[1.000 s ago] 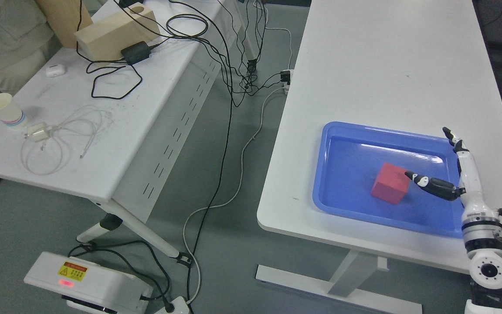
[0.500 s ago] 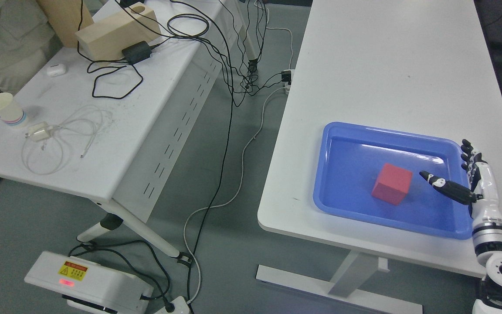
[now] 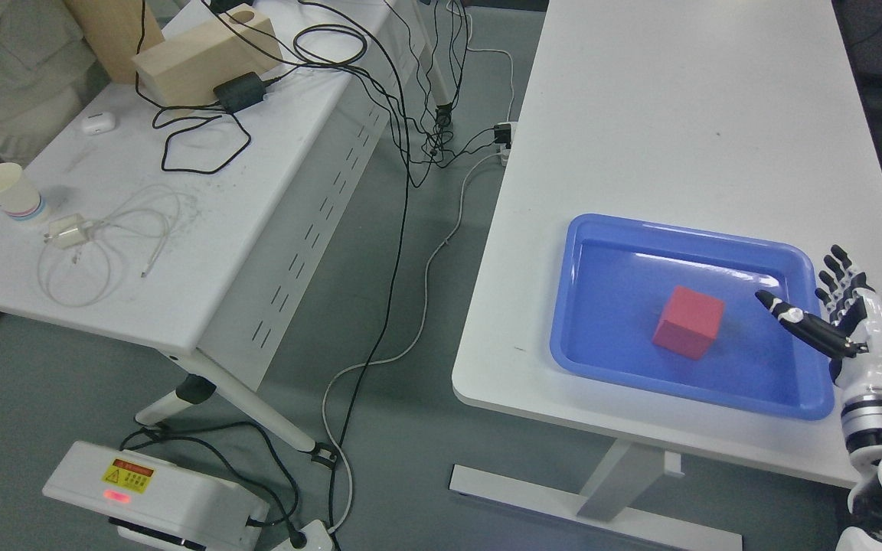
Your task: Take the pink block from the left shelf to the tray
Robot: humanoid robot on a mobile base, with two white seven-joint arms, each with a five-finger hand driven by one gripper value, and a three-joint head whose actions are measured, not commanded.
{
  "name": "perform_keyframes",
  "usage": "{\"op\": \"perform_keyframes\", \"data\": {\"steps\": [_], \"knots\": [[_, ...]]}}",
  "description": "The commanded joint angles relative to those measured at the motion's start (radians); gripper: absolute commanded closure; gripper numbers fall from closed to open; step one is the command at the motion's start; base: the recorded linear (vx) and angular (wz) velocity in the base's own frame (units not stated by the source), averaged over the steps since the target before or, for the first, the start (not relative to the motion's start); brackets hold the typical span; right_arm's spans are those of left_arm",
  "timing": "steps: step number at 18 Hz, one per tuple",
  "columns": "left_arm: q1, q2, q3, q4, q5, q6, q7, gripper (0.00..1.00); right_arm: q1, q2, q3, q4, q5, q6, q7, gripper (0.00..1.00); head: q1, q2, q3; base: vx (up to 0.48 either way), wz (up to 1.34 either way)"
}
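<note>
Since the pink block (image 3: pixel 688 322) (it reads more red) already sits inside the blue tray (image 3: pixel 586 229), it lies to the left of the right hand (image 3: pixel 831 314), apart from it; that hand is spread wide and empty over the tray's right rim

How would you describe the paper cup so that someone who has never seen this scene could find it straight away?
Start at the cluttered white table on the left, the one strewn with cables. Follow its near left edge to the paper cup, standing upright just beyond a small white charger with a coiled cord. It is the only cup there, white with coloured stripes round its base.
</note>
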Motion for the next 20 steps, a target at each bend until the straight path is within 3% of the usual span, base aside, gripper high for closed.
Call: {"op": "perform_keyframes", "data": {"steps": [1,5,8,20], "knots": [[-0.025,0.017,0.000,-0.017,-0.002,0.000,0.000,0.00,-0.017,0.011,-0.034,0.002,-0.065,-0.005,-0.004,0.01,0.0000,0.000,0.000,0.000,0.00],[-0.023,0.017,0.000,-0.017,-0.002,0.000,0.000,0.00,-0.028,0.011,-0.026,0.002,-0.077,-0.041,-0.001,0.00,0.0000,0.000,0.000,0.000,0.00],[-0.023,0.017,0.000,-0.017,-0.002,0.000,0.000,0.00,-0.015,0.011,-0.011,0.002,-0.090,-0.221,0.002,0.00,0.0000,0.000,0.000,-0.017,0.00],[-0.023,0.017,0.000,-0.017,-0.002,0.000,0.000,0.00,-0.020,0.028,0.069,0.000,-0.130,-0.173,-0.003,0.00,0.0000,0.000,0.000,-0.148,-0.12]]}}
